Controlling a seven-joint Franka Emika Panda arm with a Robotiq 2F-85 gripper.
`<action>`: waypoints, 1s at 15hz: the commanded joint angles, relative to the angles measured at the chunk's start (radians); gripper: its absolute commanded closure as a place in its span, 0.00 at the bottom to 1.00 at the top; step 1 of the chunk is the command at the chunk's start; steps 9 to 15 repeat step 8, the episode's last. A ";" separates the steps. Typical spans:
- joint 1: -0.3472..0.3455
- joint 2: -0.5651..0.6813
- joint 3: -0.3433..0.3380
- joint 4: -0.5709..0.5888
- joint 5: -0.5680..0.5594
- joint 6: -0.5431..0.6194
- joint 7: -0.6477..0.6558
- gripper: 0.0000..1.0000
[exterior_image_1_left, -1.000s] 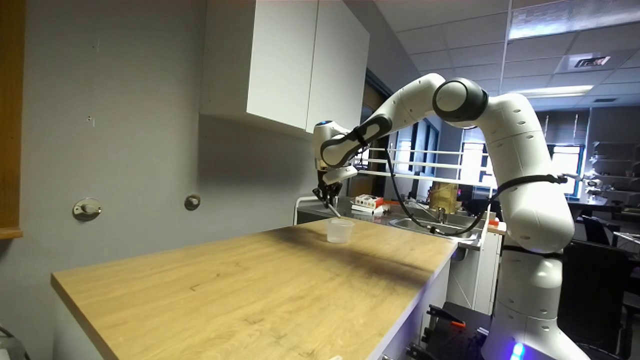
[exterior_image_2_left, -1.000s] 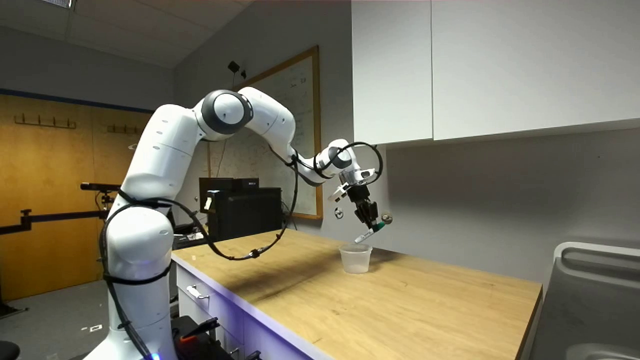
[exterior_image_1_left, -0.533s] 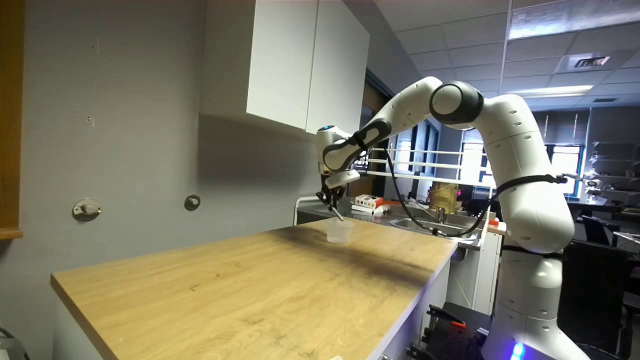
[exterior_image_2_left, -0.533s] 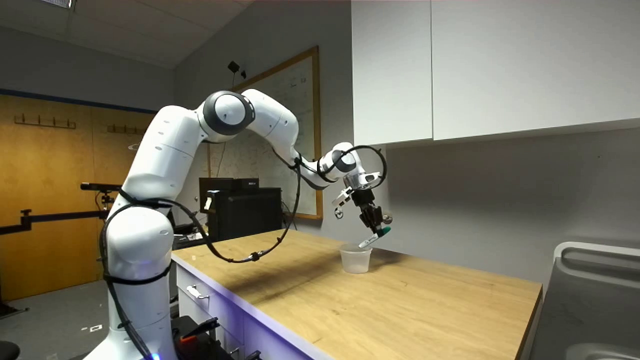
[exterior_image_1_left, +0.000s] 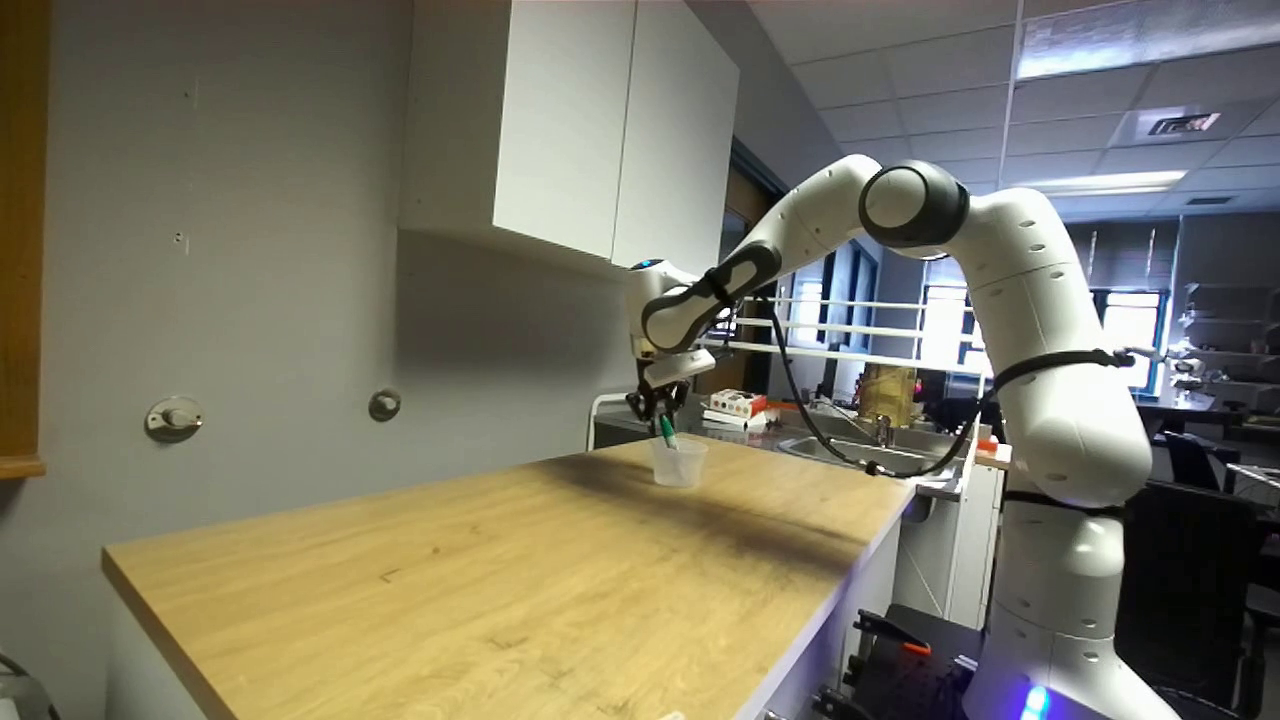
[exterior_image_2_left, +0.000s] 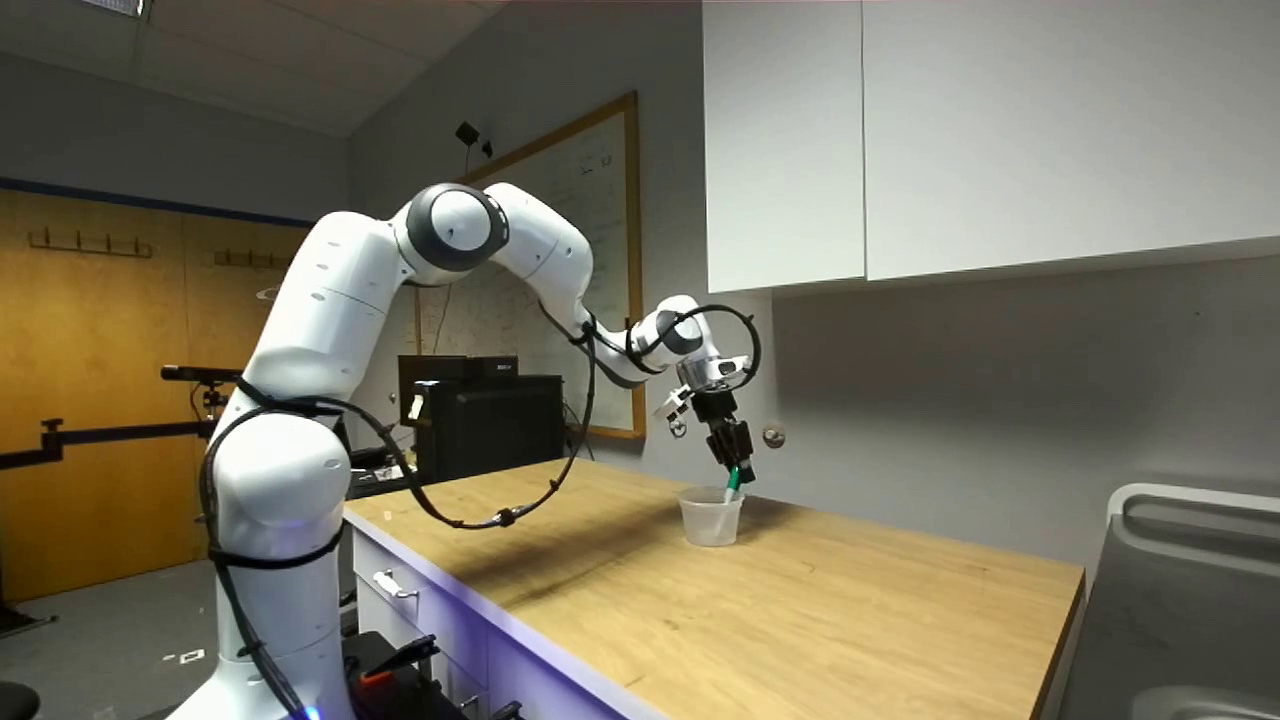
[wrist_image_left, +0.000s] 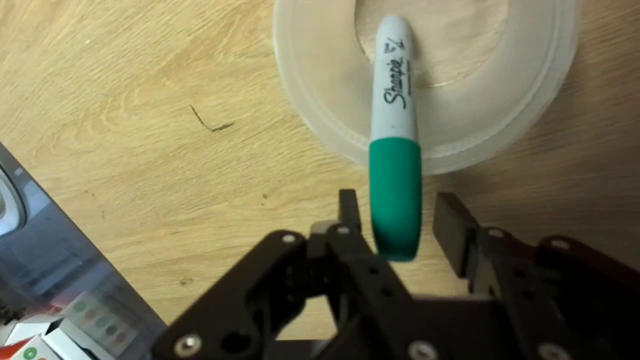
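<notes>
While hand (wrist_image_left: 399, 220) gapes, tilted marker (wrist_image_left: 395, 130), partly inside cup (wrist_image_left: 480, 120)

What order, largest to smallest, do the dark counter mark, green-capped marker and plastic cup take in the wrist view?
1. Plastic cup, though the picture's top cuts it off
2. Green-capped marker
3. Dark counter mark

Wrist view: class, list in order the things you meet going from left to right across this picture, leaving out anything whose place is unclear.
White-and-red box, dark curved mark, one fingertip, green-capped marker, the other fingertip.
</notes>
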 joint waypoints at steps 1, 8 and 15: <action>0.019 -0.032 -0.006 -0.034 0.020 -0.011 0.009 0.24; 0.016 -0.041 0.023 -0.057 0.134 -0.023 -0.144 0.00; 0.016 -0.041 0.023 -0.057 0.134 -0.023 -0.144 0.00</action>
